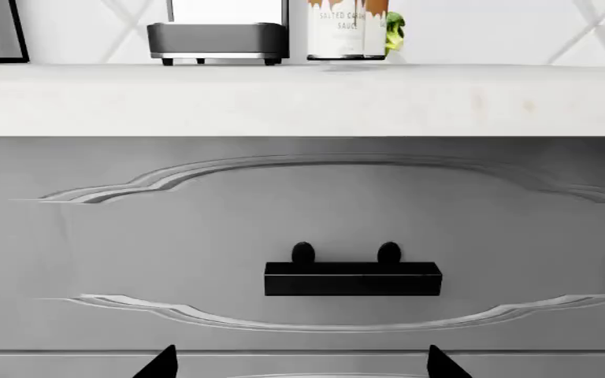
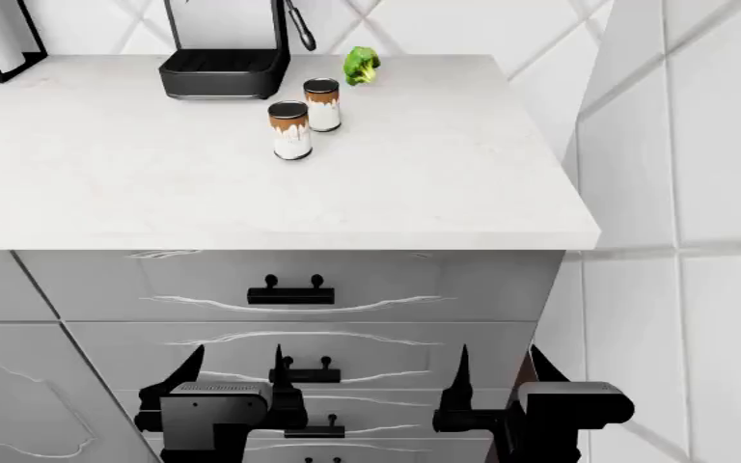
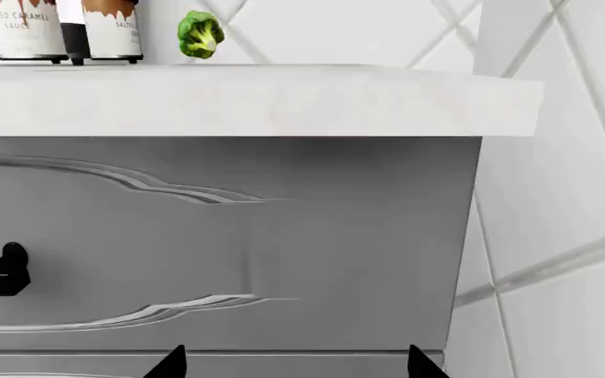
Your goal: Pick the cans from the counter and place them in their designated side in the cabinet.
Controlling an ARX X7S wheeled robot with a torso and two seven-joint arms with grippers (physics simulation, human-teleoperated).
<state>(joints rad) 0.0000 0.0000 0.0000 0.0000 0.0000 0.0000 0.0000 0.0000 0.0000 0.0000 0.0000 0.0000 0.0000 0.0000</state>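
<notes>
Both white, brown-banded cans (image 2: 290, 129) (image 2: 323, 104) are standing upright, long axes vertical, upper centre of the head view on the white marble-look bench (image 2: 113, 174). The left claw (image 2: 233, 371) and right claw (image 2: 497, 371) are hanging wide and empty, low before the grey drawers (image 2: 290, 285). Reaching should mean rising first, then gripping the nearer can's sides.

Both arms sit low at the near edge of the head view, side by side and apart. The left gripper (image 2: 235, 371) points its fingers upward, jaws spread, nothing between them. The right gripper (image 2: 500, 371) matches: fingers upward, jaws spread, nothing held. Each wrist view shows only two dark fingertips (image 1: 161, 364).
</notes>
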